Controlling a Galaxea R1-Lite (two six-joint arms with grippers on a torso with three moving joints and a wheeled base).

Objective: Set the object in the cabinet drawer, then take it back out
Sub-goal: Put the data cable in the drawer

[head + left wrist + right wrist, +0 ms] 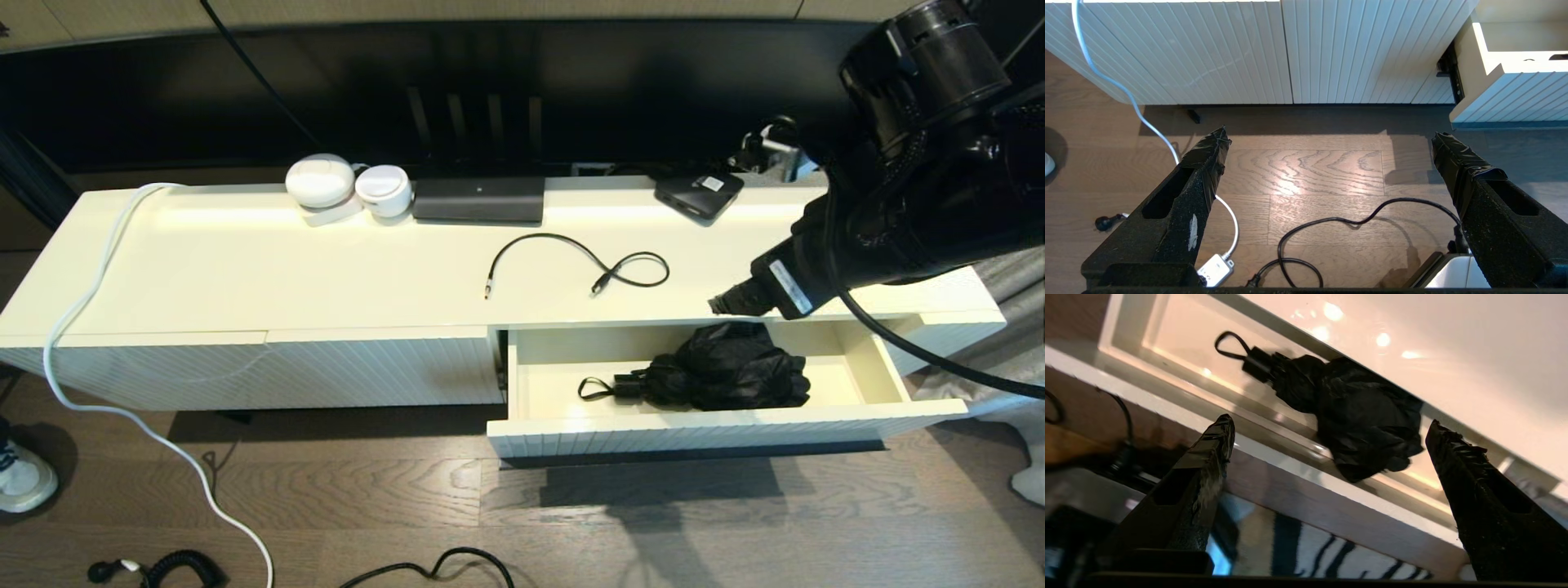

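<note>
The object, a folded black umbrella with a wrist loop [727, 367] [1355, 412], lies inside the cabinet drawer [718, 429], which is pulled out at the right of the white cabinet. The drawer's cream inside and rim [1290, 457] show under my right gripper [1329, 422]. That gripper [735, 298] hangs just above the drawer's back edge, over the umbrella, open and holding nothing. My left gripper [1329, 134] is parked low over the wooden floor, open and empty, with the drawer's ribbed corner [1515, 94] off to one side.
On the cabinet top lie a loose black cable [580, 265], two white round devices [320, 181], a black box [478, 200] and a small black device [698, 194]. A white cord [82, 302] trails down to the floor. Black cables [1331, 228] lie on the floor.
</note>
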